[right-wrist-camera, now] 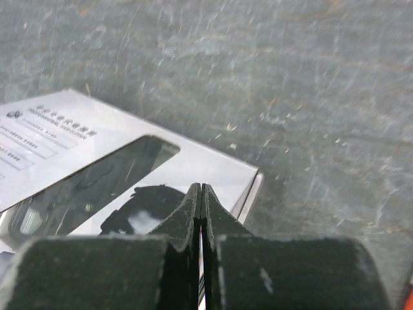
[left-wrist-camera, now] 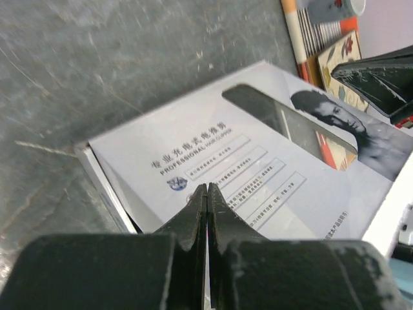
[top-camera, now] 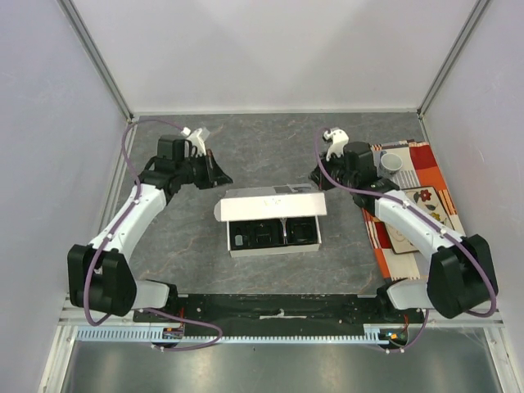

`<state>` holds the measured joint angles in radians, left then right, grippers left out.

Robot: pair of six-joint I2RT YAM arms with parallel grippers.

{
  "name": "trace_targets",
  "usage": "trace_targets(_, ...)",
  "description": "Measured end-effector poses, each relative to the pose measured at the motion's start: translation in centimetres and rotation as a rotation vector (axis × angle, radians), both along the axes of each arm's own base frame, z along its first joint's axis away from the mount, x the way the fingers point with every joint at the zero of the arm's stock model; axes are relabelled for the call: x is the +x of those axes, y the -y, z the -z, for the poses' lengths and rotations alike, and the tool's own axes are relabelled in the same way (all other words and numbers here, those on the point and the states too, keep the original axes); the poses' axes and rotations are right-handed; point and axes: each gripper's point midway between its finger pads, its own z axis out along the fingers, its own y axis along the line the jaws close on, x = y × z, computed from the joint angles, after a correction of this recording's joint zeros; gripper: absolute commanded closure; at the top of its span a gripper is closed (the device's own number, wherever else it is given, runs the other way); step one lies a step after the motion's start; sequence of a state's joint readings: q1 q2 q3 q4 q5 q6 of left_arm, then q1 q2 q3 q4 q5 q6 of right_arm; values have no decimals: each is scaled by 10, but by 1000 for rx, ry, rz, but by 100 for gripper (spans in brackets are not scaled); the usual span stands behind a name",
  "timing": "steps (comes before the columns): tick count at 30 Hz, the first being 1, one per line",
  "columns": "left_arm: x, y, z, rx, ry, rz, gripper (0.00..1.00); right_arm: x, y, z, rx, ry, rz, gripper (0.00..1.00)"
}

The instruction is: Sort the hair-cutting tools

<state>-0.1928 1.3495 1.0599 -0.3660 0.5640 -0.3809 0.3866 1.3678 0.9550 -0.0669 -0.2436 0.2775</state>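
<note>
The hair-cutting tools show only as dark pieces (top-camera: 264, 235) in the black tray of the white box (top-camera: 236, 247) at the table's middle; I cannot tell them apart. The box's printed lid (top-camera: 270, 202) is folded back on the far side and fills the left wrist view (left-wrist-camera: 258, 161) and the lower left of the right wrist view (right-wrist-camera: 129, 168). My left gripper (top-camera: 223, 174) hovers just off the lid's far left corner, shut with nothing in it (left-wrist-camera: 206, 188). My right gripper (top-camera: 314, 176) hovers by the lid's far right corner, also shut and empty (right-wrist-camera: 201, 187).
A colourful patterned mat (top-camera: 422, 205) lies along the right side under the right arm, with a grey cup (top-camera: 391, 162) at its far end. White walls stand on the left, far and right sides. The table top is grey stone-patterned (top-camera: 262, 147).
</note>
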Motion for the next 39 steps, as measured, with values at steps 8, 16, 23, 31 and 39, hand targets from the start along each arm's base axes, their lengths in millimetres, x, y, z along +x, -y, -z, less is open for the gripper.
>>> trace_targets(8, -56, 10, 37, 15, -121, 73, 98, -69, -2, 51, 24, -140, -51, 100)
trace_targets(16, -109, 17, 107, 131, -298, 106, 98, -102, 7, 93, 24, -272, 34, 100)
trace_targets(23, -124, 23, 128, 127, -368, 79, 98, -106, 6, 105, 29, -316, 100, 100)
trace_targets(31, -120, 28, 127, 104, -354, 56, 98, -102, 4, 105, 54, -318, 142, 100)
trace_targets(39, -124, 6, 94, 158, -247, -37, 98, -119, 32, 96, -22, -310, 223, 100)
